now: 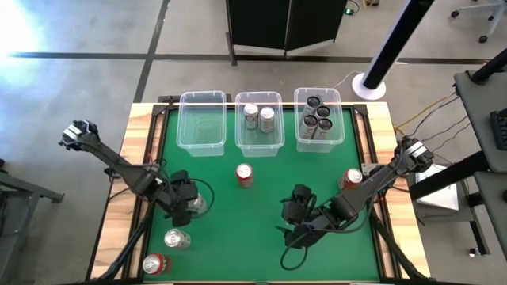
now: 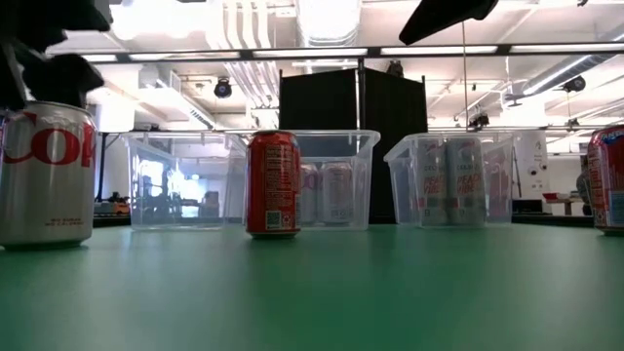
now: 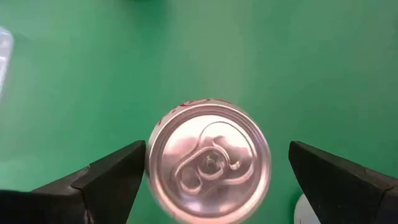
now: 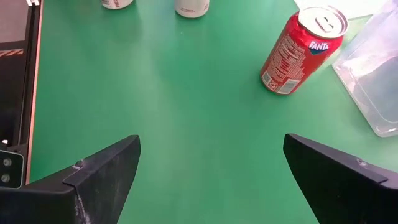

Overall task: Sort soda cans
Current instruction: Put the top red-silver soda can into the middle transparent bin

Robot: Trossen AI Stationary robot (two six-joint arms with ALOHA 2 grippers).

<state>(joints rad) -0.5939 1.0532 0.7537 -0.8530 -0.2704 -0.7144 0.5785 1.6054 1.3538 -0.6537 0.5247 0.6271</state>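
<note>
Near edge of the green tabletop (image 1: 261,261), at 7 o'clock from centre: corner red can (image 1: 156,264), with second silver can (image 1: 177,238) just beyond it toward 12 o'clock.

Next out, at 9 o'clock from centre: left claw (image 3: 216,149), spread wide and poised straight above silver can (image 3: 210,160), one finger (image 3: 112,180) at either flank, neither visibly touching. Upright, pull-tab lid facing the camera.

At 5 o'clock from centre: right claw (image 4: 211,140), likewise spread, pinching nothing, over bare green felt.

Mid-tabletop: red Fanta can (image 1: 245,175) upright and alone; at 3 o'clock, near the right arm, right-hand red can (image 1: 352,179).

Far edge, at 12 o'clock, a row of three clear plastic bins: left bin (image 1: 201,141) apparently without cans, middle bin (image 1: 260,146) holding two silver cans, right bin (image 1: 321,144) holding dark cans.

Handling, as judged: thin aluminium wall, smooth and slippery, easily dented if empty, stiffer and heavier if full; impossible to tell which from here. Best taken at mid-height on the cylindrical wall, fingers on opposite sides across the widest line, squeezing only enough to stop slipping; not by the rim or the tapered shoulder. Liable to tip if nudged off-centre during closing.
</note>
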